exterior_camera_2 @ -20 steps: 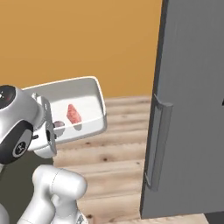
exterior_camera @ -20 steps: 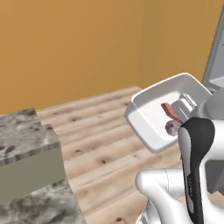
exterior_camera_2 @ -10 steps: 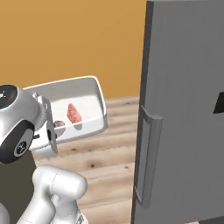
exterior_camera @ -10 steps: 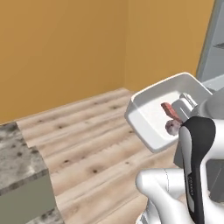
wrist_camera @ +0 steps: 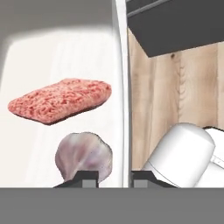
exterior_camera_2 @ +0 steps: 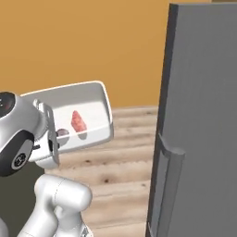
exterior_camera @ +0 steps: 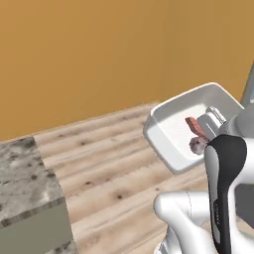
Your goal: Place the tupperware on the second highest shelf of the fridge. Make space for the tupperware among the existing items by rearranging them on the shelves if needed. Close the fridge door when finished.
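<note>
- Tupperware [exterior_camera_2: 88,118], white, is clamped by its rim in the pincer [wrist_camera: 114,177], held above the wood floor [exterior_camera: 104,163].
- Inside it: pink meat [wrist_camera: 61,100] and a pale lump [wrist_camera: 85,155].
- Fridge [exterior_camera_2: 203,125] stands right of it, apart.

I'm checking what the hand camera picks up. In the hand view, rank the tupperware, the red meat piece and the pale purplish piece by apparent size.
1. tupperware
2. red meat piece
3. pale purplish piece, partly cut off at the bottom, so its full size is unsure.
</note>
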You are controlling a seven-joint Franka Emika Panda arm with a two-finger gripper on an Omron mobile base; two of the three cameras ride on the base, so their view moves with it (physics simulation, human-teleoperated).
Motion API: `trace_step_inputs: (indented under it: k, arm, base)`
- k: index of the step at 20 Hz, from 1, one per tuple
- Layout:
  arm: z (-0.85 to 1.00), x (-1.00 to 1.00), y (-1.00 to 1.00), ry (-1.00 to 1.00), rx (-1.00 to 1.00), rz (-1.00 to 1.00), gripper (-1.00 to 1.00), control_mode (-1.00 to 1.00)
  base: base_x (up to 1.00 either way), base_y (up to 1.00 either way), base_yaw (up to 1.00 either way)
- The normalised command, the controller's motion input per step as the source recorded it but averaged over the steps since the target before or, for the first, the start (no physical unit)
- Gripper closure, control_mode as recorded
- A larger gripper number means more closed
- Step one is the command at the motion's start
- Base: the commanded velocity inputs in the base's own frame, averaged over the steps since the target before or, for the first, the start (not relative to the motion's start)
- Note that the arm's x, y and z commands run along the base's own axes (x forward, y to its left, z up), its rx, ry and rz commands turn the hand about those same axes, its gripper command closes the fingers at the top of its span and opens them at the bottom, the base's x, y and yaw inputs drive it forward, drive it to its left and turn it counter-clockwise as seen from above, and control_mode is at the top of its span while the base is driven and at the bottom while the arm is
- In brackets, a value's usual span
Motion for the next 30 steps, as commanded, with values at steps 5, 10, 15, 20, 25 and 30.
trace_step_inputs:
  k: [5, 10, 15, 20, 25, 30]
  arm:
    - [0.00, 0.00, 0.00, 0.00, 0.00, 0.00, 1.00, 1.00]
    - [0.00, 0.00, 0.00, 0.00, 0.00, 0.00, 1.00, 1.00]
    - [0.00, 0.00, 0.00, 0.00, 0.00, 0.00, 1.00, 1.00]
    - [0.00, 0.00, 0.00, 0.00, 0.00, 0.00, 1.00, 1.00]
    - [0.00, 0.00, 0.00, 0.00, 0.00, 0.00, 1.00, 1.00]
    - [0.00, 0.00, 0.00, 0.00, 0.00, 0.00, 1.00, 1.00]
  base:
    - [0.99, 0.00, 0.67]
    - [0.84, 0.00, 0.27]
    - [0.19, 0.00, -0.67]
    - [0.00, 0.00, -0.89]
    - [0.00, 0.00, -0.89]
    - [0.00, 0.01, -0.88]
